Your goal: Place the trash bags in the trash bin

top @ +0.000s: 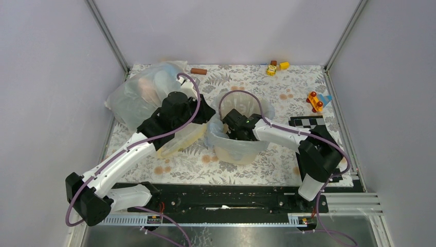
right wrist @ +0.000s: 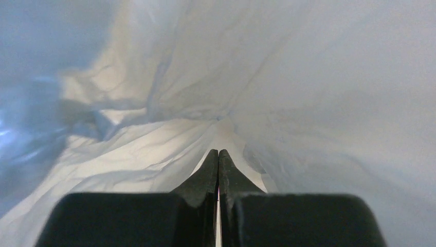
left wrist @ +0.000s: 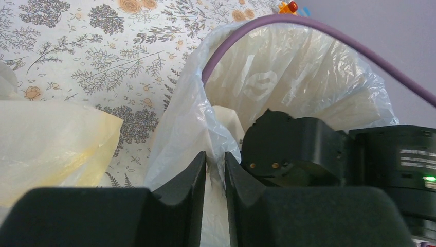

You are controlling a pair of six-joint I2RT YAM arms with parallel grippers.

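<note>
— What encloses the space?
— Three plain walls in a pale lilac-grey: the back wall (top: 221, 25), the left wall (top: 46, 77) and the right wall (top: 396, 77). Bare metal posts (top: 108, 36) run up the two back corners.
— And the working surface?
— A bench (top: 280, 172) under a cream cloth (top: 288, 90) printed with grey leaves and orange flowers. A black rail (top: 226, 198) runs along its near edge. There is a ribbed aluminium strip (top: 355, 203) at the right and a dull metal sheet (top: 241, 234) below.
— The light?
— Even and soft, with only faint shadows. The left wrist view shows the same cloth and a patch of wall.
</note>
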